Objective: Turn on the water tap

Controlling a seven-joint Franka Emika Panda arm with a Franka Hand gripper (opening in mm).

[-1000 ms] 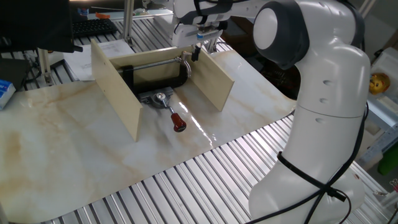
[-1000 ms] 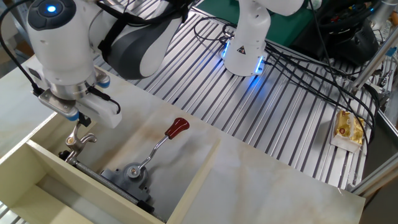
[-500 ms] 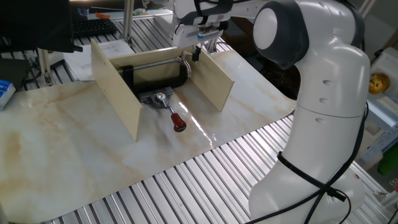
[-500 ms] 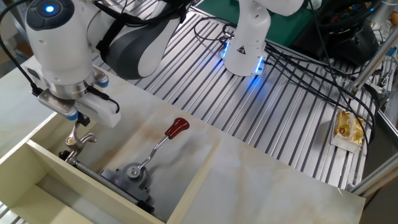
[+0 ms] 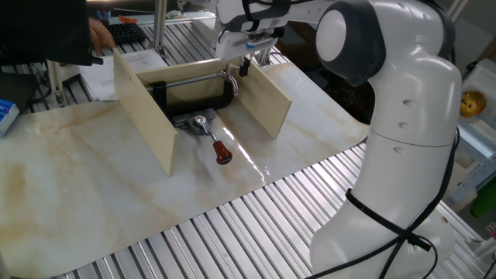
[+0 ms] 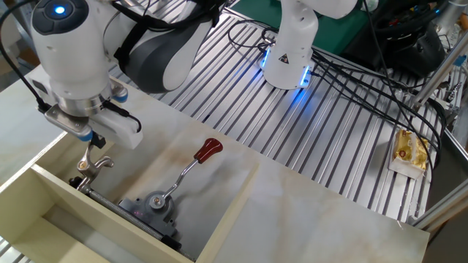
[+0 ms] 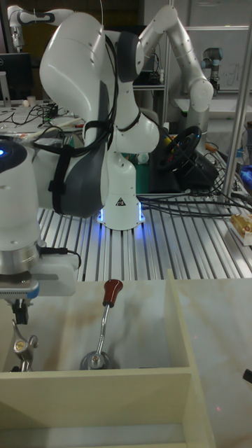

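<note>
One fixed view: the gripper hangs at upper centre; the tap lever lies mid-frame.

The other fixed view: the red knob sits centre; approach it from its side.

Tall fixed view: whether the fingers are apart, I cannot tell.

A pale marbled surface lies on a bench of ribbed metal slats. At the upper left of one fixed view sit a dark keyboard, loose papers and a small blue box. At the right edge of the other fixed view a yellow packet lies on the slats, with black cables running across them. In the tall fixed view, a monitor stands at the upper left, and pale walls and shelving fill the back.
</note>
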